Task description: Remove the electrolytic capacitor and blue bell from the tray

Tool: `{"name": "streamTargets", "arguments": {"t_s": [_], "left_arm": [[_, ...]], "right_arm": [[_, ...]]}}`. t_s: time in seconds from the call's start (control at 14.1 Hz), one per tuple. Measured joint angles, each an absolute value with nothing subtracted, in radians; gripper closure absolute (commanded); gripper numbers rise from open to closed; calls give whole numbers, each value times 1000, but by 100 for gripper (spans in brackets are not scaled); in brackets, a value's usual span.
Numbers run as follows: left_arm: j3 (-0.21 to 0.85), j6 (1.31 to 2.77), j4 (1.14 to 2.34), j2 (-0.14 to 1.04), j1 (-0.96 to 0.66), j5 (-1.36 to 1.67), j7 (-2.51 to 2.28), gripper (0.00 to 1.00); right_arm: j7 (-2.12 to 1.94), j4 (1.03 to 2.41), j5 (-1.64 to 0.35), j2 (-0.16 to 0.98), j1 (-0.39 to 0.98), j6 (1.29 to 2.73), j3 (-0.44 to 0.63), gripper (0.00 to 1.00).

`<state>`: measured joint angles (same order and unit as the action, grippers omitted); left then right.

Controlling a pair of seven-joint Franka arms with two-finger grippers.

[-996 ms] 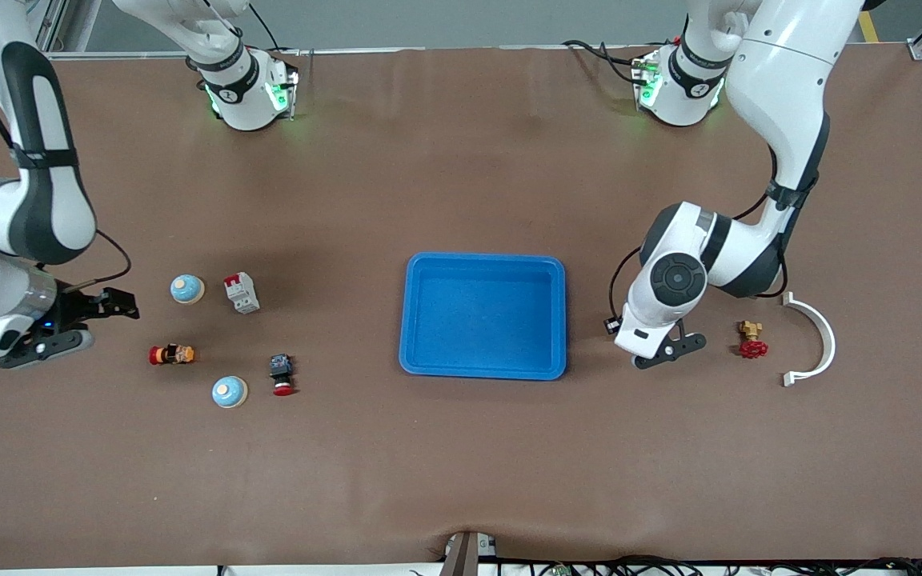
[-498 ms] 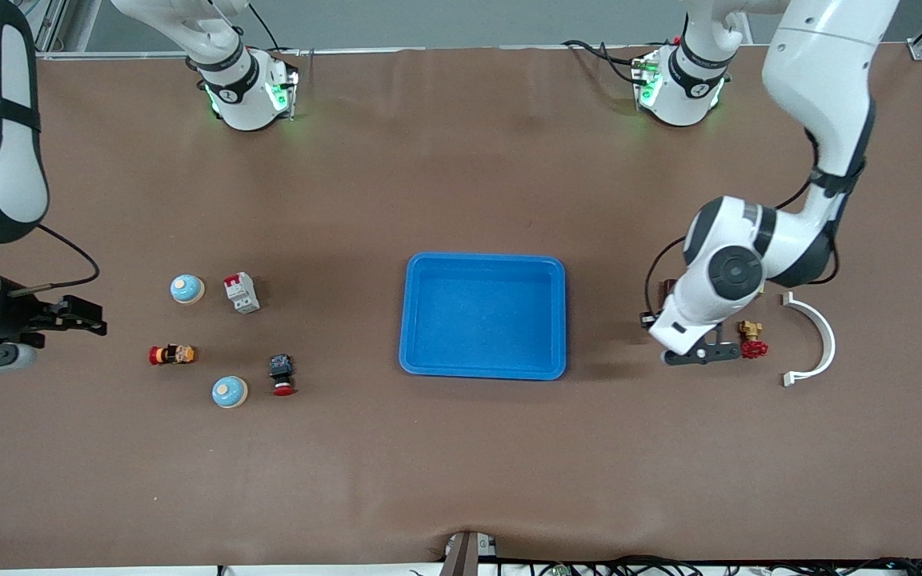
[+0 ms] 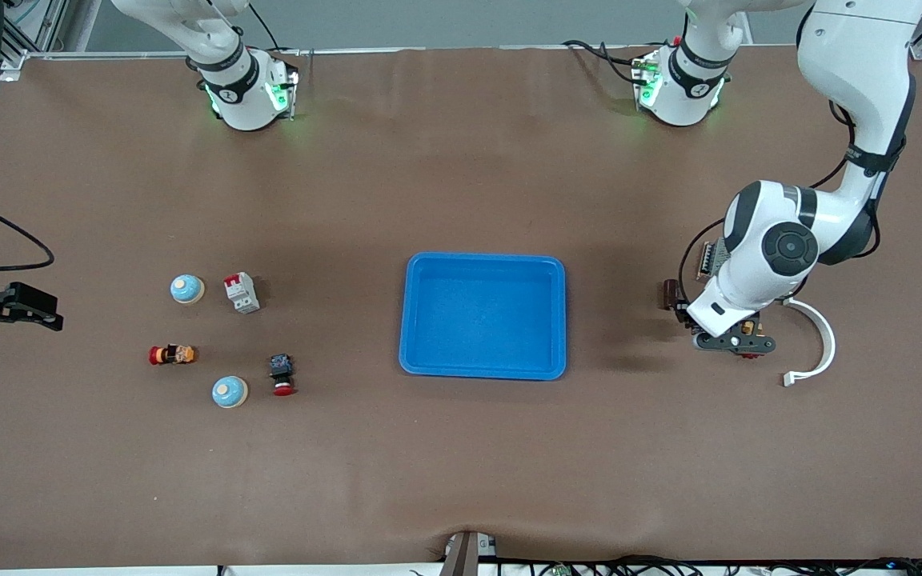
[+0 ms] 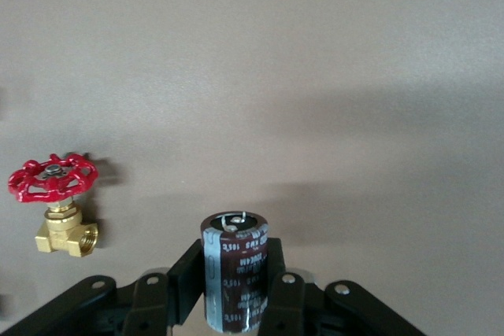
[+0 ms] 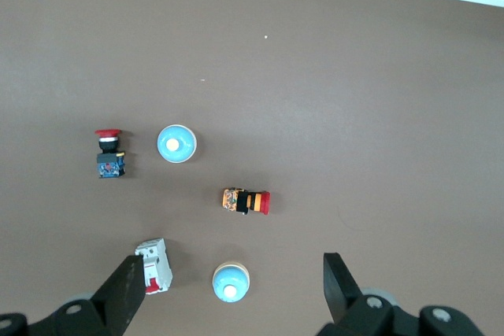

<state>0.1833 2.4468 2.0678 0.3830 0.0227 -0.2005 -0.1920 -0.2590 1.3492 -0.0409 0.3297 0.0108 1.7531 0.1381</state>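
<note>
My left gripper (image 3: 733,343) is shut on a dark brown capacitor (image 4: 235,269) and holds it upright above the table, beside the brass valve; the front view shows the capacitor. Two blue dome bells lie toward the right arm's end: one (image 3: 187,289) next to the breaker, one (image 3: 230,391) nearer the front camera. My right gripper (image 3: 29,308) is open and empty, high over the table's edge at the right arm's end. In the right wrist view its fingers (image 5: 130,293) frame the first bell (image 5: 231,281) far below; the other bell (image 5: 176,144) also shows. The blue tray (image 3: 483,371) is empty.
A white and red breaker (image 3: 242,292), a red-capped push button (image 3: 281,374) and a small orange and red part (image 3: 172,354) lie around the bells. A brass valve with a red handwheel (image 4: 57,210) and a white curved bracket (image 3: 830,340) lie toward the left arm's end.
My left gripper has moved away from the tray toward the left arm's end, now over the valve. My right gripper has drawn back toward the table's edge, away from the bells.
</note>
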Motion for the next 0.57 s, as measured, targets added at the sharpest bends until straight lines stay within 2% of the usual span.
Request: {"name": "streamTargets", "arguments": {"t_s": [0.57], "left_arm": [[207, 2594, 2082, 440, 21, -201, -191, 100]], "right_arm": [[-59, 1326, -41, 301, -2, 1742, 142, 0]]}}
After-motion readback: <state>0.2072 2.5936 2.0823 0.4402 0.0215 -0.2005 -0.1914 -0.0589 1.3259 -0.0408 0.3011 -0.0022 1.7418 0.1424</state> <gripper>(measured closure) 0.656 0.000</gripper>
